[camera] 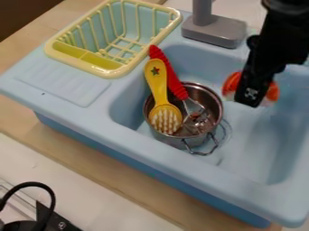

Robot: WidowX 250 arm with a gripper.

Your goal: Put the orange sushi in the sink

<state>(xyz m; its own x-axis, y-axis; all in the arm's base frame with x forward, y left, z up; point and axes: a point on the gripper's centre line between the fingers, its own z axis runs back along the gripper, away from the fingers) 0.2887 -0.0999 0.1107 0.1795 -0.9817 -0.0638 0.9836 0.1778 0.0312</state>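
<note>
The black gripper hangs at the upper right over the blue sink, to the right of the metal pot. Orange sushi with a pale part is at its fingertips, with orange showing on both sides of the near finger, so the gripper is shut on it. The near finger covers the middle of the sushi. Both appear above the basin floor; the exact height cannot be told.
A metal pot stands in the basin with a yellow brush and a red-handled utensil in it. Behind are a yellow dish rack and a grey faucet. A black cable lies at the lower left.
</note>
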